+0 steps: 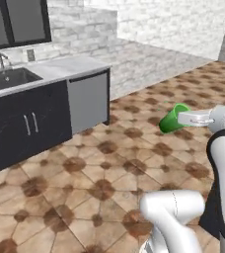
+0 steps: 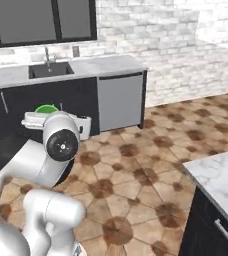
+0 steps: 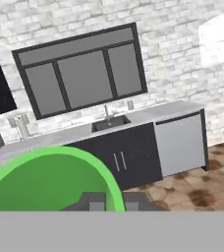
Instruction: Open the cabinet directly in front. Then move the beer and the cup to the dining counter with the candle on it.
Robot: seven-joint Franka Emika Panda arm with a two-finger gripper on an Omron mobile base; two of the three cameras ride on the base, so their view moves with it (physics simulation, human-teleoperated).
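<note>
Hand view gives you the cup [image 3: 50, 179] right at the fingertips, its bright green rim arcing across the lower left with the two dark fingers [image 3: 97, 201] pinched on that rim. From your left base view, the gripper [image 1: 183, 118] carries the cup [image 1: 172, 118] tilted on its side, mouth toward the hand, well above the tiled floor [image 1: 99, 168]. Beyond stand the sink counter [image 1: 60, 66] and dishwasher [image 1: 88, 101].

the bright-green cup [image 1: 172, 118] lies tipped on its side between the closed jaws, its rim clamped, held above the floor.
</note>
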